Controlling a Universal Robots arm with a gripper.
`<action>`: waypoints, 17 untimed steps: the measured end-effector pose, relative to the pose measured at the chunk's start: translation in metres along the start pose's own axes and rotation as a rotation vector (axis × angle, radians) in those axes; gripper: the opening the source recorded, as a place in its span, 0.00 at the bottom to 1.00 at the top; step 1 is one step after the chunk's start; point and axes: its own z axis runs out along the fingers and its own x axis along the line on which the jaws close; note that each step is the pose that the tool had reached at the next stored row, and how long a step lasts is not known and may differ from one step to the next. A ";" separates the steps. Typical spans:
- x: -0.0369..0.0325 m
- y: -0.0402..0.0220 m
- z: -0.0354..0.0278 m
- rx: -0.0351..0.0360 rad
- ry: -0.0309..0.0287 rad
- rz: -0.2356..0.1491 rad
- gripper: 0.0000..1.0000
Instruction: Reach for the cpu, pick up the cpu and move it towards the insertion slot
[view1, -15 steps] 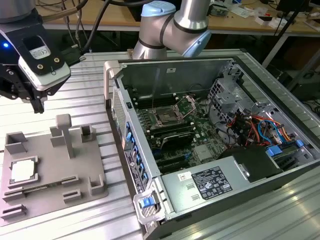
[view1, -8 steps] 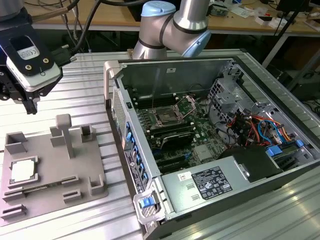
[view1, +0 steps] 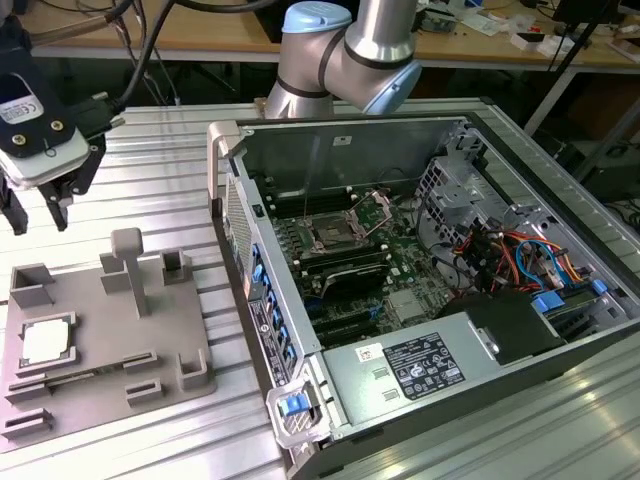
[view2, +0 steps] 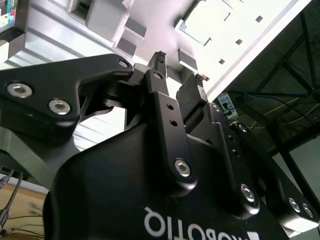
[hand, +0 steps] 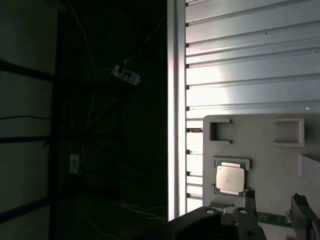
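Observation:
The cpu (view1: 47, 342) is a small silvery square lying flat in a recess of a grey fixture plate (view1: 110, 340) at the exterior view's left. The first wrist view shows the cpu (hand: 230, 178) too, on that plate (hand: 260, 145). My gripper (view1: 38, 214) hangs in the air above the plate's far side, well above the cpu, open, with nothing between its black fingers (view2: 159, 60). The insertion slot (view1: 333, 237), a silver-framed socket with a dark centre, sits on the motherboard inside the open computer case (view1: 430, 290), far from the gripper.
Grey posts (view1: 128, 262) and brackets stand up from the fixture plate beside the cpu. The case's tall side wall (view1: 250, 270) lies between plate and socket. Cables (view1: 500, 250) and a power supply (view1: 420, 365) fill the case. The slatted table's edge (hand: 176, 100) runs near the plate.

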 end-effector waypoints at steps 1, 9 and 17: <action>0.0017 -0.0003 0.0001 0.0000 0.0001 0.000 0.38; 0.0214 -0.0040 0.0018 0.0000 0.0017 0.000 0.45; 0.0309 -0.0045 0.0026 -0.0001 0.0032 0.000 0.60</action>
